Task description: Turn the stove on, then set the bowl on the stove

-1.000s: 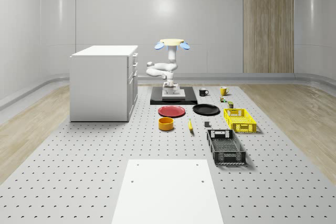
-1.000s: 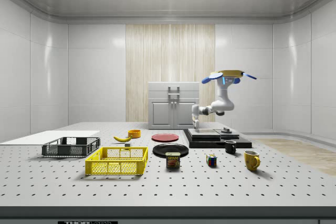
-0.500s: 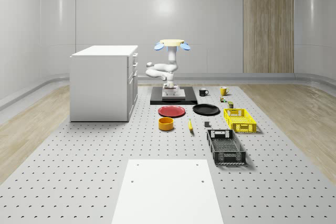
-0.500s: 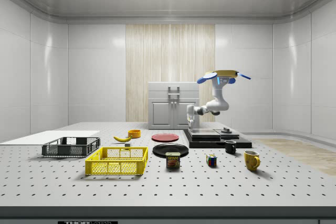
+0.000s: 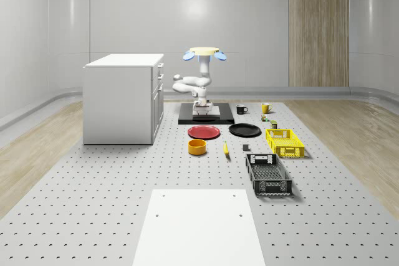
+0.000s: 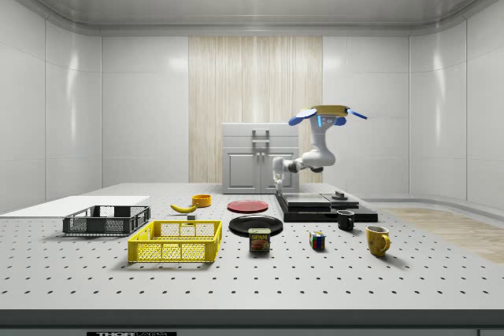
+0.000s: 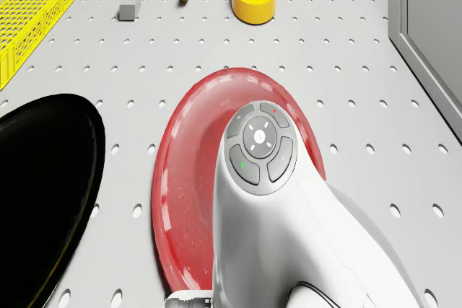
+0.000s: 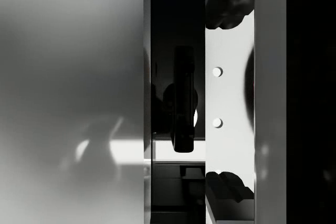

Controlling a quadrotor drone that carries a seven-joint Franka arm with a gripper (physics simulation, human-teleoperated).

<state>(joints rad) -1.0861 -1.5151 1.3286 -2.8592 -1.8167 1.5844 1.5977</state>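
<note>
Over the stove (image 6: 327, 208), at its edge nearer the red plate (image 5: 204, 132): that's where the pincer (image 6: 277, 182) sits now. A second ago it was further in over the slab. The drone (image 6: 327, 112) has slid toward the side view's left with it and hovers above the stove. — Mia

Pincer state? — Tom

Spread. The wrist view has one fingertip (image 8: 228, 11) at each end of the picture with bare tabletop (image 8: 228, 98) between them, nothing pinched. A dark upright part (image 8: 184, 98) sits just beside that gap. My guess is it's the stove's switch, can't confirm. — Mia

So we're on step one. — Tom

Looks like it. The shift reads as lining up on the control at the stove's edge, not a run at the bowl. I see no sign the stove is on. — Mia

Bowl? — Tom

Yellow bowl (image 5: 197, 147) is upright on the tabletop, past the red plate from the stove, with the banana (image 5: 225, 149) near it. Untouched, same spot in every picture. Well apart from the pincer. — Mia

Risk? — Tom

Arm is low and close to the slab. A spread pincer could clip the edge instead of the switch. — Mia
</note>
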